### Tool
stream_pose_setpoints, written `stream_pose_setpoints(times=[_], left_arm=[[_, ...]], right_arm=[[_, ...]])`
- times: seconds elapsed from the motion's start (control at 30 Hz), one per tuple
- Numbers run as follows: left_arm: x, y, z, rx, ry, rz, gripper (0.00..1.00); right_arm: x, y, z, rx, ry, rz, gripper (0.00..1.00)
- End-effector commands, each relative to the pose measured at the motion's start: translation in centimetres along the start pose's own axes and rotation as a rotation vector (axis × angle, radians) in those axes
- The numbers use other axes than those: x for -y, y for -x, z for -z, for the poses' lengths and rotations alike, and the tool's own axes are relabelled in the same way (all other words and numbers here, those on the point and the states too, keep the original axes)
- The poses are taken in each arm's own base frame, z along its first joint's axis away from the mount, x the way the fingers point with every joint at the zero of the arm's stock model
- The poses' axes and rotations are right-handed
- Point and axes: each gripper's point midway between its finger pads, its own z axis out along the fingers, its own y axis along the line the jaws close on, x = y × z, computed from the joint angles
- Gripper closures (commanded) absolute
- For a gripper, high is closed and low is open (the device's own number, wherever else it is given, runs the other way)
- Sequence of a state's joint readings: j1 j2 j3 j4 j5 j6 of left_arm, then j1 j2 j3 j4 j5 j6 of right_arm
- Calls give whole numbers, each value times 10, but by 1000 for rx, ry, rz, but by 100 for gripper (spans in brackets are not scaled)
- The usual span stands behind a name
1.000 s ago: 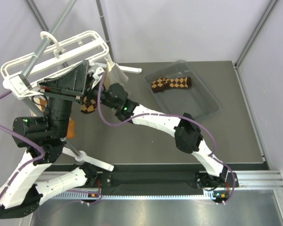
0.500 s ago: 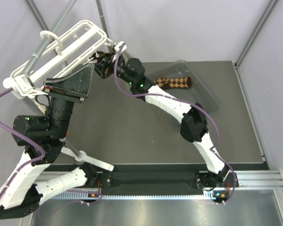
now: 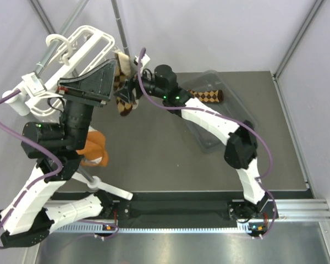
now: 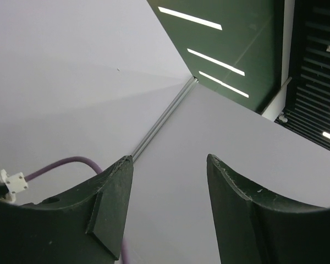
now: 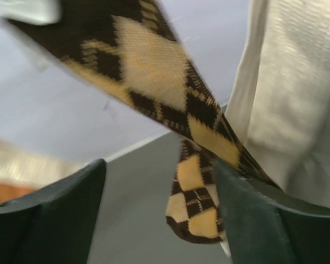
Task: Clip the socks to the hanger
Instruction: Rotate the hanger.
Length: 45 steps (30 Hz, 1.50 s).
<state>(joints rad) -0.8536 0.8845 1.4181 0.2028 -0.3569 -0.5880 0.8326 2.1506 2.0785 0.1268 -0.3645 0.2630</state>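
Your right claw (image 5: 159,165) is spread wide and grips nothing. One patterned sock (image 5: 154,82) slants across the gap from upper left to lower right and lies against the inner edge of the right-hand finger (image 5: 264,220), with its toe end dangling below. The sock's dark top end meets a pale, blurred shape in the corner of that view, and you cannot tell what it is. A grey-beige sock (image 5: 297,99) hangs just to the right of it, close enough that a gap cannot be made out.

From above, this sock hangs at the near right corner of the tilted white hanger (image 3: 87,39), up by the counter's (image 3: 170,159) back left corner. Your right arm is stretched across to it.

Your left claw (image 4: 169,165) is also spread apart with nothing between its fingers, and it points up at the wall. In the top view it sits just under the hanger's near edge, close beside the right claw, so room is tight there.

The other patterned sock (image 3: 206,97) lies in the clear bin (image 3: 236,99) at the back right, partly under your right arm. An orange sock (image 3: 93,151) shows low beside the left arm. The widest free room is the bare counter between the two arms.
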Motion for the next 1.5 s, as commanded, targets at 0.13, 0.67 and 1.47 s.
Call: stream_pose_setpoints(times=[0.13, 0.67, 1.47], left_arm=[[13, 17, -6, 77, -44, 35, 39], [6, 26, 8, 86, -11, 45, 39], [9, 11, 12, -16, -40, -56, 39]], right_arm=[[-128, 47, 78, 16, 412, 169, 6], [-254, -52, 6, -4, 564, 124, 0], [-94, 9, 58, 52, 11, 146, 85]])
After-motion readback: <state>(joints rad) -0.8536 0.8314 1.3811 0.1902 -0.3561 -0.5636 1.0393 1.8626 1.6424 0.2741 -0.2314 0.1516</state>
